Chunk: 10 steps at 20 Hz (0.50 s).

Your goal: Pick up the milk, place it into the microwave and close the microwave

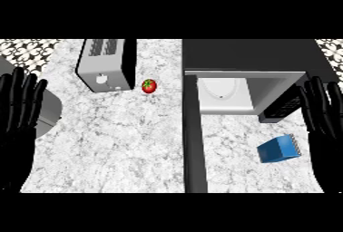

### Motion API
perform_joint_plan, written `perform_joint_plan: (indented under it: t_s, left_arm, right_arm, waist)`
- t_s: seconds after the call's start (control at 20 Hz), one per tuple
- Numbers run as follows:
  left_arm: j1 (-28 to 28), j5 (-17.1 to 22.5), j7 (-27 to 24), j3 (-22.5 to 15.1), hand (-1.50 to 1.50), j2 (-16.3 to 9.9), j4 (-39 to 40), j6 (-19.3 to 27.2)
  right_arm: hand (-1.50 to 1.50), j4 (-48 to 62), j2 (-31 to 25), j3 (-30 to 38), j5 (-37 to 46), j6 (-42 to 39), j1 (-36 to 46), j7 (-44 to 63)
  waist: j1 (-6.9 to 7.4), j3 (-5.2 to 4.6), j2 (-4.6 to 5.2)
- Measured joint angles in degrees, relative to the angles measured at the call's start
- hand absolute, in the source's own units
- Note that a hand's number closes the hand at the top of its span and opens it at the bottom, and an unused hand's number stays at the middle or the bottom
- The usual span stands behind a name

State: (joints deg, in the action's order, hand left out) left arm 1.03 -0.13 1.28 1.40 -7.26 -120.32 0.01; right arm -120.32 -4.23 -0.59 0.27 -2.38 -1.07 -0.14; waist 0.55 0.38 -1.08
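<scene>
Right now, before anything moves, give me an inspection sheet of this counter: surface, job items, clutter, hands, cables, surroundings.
Surface: white speckled marble counter, the microwave's open door down the middle.
Job's things: blue milk carton lying on the counter, untouched; dark microwave with white interior, door swung open.
Clutter: silver toaster; red tomato beside it.
Hands: black left hand open at left edge; black right hand open at right edge; both hold nothing.
Cables: nothing seen.
Surroundings: patterned tiles at the top corners; grey round object at left, partly hidden.

Counter [120,136] showing grey-veined marble, matt; toaster [104,65] at ten o'clock looking brushed metal; tomato [149,85] gleaming glossy.
</scene>
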Motion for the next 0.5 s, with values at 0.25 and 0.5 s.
perform_joint_plan:
  t_s: [0.25,0.5]
  left_arm:
    - [0.01,0.17,0.43,-0.32,-1.5,0.35,-0.18,-0.38]
    - [-4.02,3.37,1.86,-1.21,-1.5,2.76,0.32,-0.72]
  right_arm:
    - [-1.5,-1.08,2.16,-0.22,7.33,6.28,0.22,2.1]
    - [-1.5,-0.77,3.6,-3.15,4.38,11.86,-0.65,4.16]
  waist:
    - [-0.43,-0.3,0.74]
    - [-0.36,-0.36,0.95]
